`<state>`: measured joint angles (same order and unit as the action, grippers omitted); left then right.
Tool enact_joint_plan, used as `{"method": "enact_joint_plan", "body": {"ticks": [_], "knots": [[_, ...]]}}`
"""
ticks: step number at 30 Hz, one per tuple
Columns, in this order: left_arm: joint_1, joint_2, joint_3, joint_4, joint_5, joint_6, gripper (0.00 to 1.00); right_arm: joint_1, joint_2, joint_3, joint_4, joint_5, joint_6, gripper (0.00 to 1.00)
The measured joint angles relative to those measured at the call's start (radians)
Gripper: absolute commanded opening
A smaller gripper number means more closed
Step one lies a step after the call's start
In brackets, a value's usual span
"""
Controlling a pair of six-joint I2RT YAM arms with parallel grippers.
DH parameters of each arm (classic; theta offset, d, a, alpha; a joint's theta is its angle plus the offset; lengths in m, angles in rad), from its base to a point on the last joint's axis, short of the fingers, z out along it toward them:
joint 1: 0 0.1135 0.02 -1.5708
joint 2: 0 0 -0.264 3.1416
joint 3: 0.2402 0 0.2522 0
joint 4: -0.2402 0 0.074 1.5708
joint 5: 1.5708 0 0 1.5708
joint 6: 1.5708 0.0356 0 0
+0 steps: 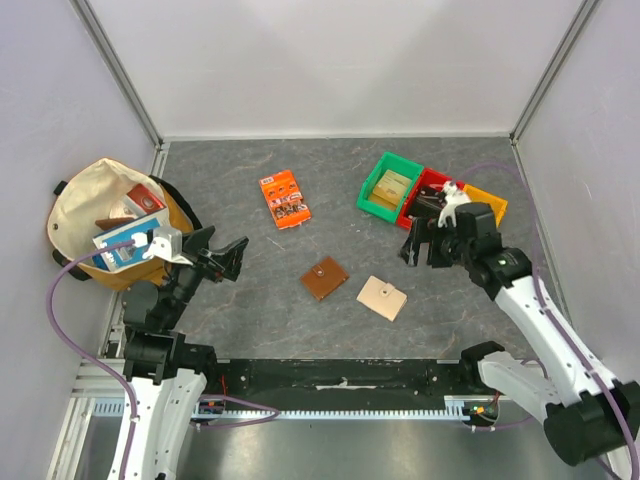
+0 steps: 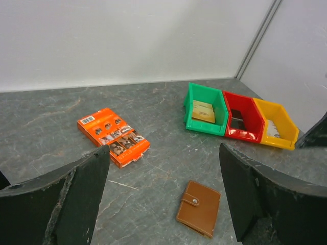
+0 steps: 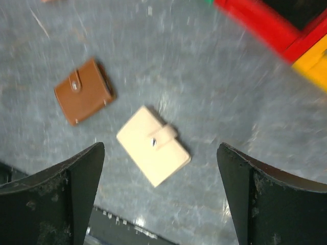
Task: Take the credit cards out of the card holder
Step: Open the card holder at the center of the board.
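Card holder (image 1: 383,297) closed beside brown wallet (image 1: 324,278)

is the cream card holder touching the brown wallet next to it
Apart. In the top external view a strip of bare table lies between the card holder and the brown wallet; the right wrist view shows the same gap.

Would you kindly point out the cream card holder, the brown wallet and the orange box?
card holder (image 3: 150,153), right wrist view, on its cover below the snap.
brown wallet (image 2: 199,209), left wrist view, middle of its cover.
orange box (image 1: 285,200), top view, centre of its printed face.
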<state>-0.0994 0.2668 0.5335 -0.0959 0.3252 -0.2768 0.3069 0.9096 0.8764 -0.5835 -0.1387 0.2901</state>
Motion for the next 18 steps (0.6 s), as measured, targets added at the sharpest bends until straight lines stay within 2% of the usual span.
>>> {"method": "enact_joint_plan", "body": {"ticks": [6, 18], "knots": [[0.0, 0.003, 0.0, -0.017, 0.009, -0.004, 0.93, 0.013, 0.157, -0.101, -0.03, -0.1, 0.033, 0.98], [0.0, 0.037, 0.0, -0.03, 0.037, -0.008, 0.93, 0.158, 0.37, -0.183, 0.046, -0.05, 0.069, 0.98]]}}
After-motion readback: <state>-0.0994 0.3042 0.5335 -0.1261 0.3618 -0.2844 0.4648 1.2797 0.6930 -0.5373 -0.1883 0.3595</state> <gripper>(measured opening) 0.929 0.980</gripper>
